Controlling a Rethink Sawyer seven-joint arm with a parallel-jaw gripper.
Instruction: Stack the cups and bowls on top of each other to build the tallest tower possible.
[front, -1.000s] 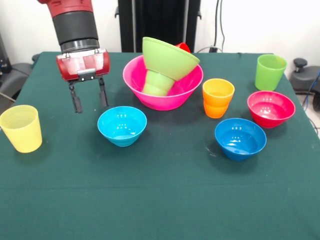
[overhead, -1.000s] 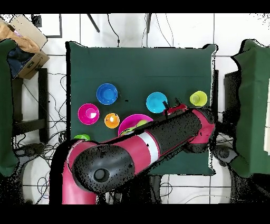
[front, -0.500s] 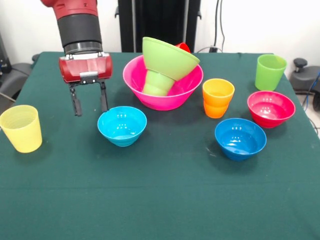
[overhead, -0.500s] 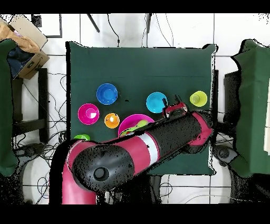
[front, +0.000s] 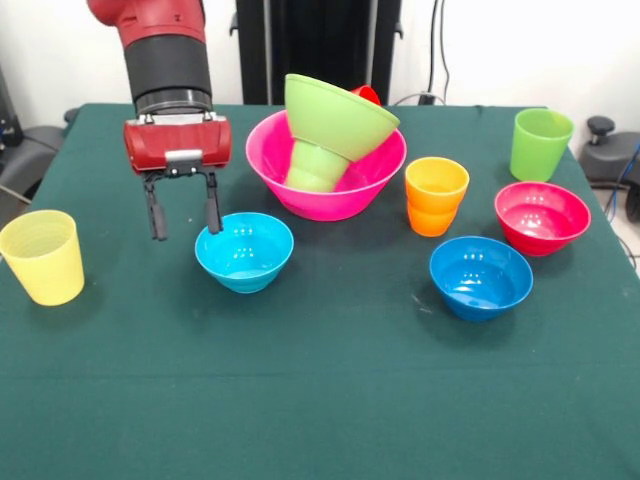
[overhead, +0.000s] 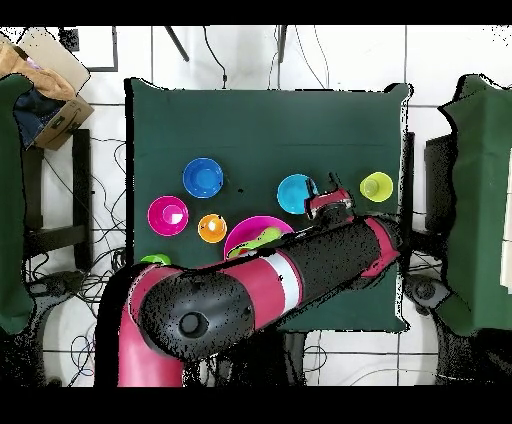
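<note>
My gripper hangs open and empty just left of the light blue bowl, one fingertip close to its rim; in the overhead view the gripper sits between that bowl and the yellow cup. The tower stands behind: the large pink bowl holds an upturned small green cup, with the lime green bowl tilted on it and a red cup peeking out behind. Loose on the table are the yellow cup, orange cup, tall lime cup, magenta bowl and darker blue bowl.
The dark green table has open cloth along its front half. In the overhead view my arm covers part of the pink bowl and the table's lower side. A cardboard box lies off the table.
My gripper has moved toward the light blue bowl and dropped a little lower, staying open. The cups and bowls have not moved.
</note>
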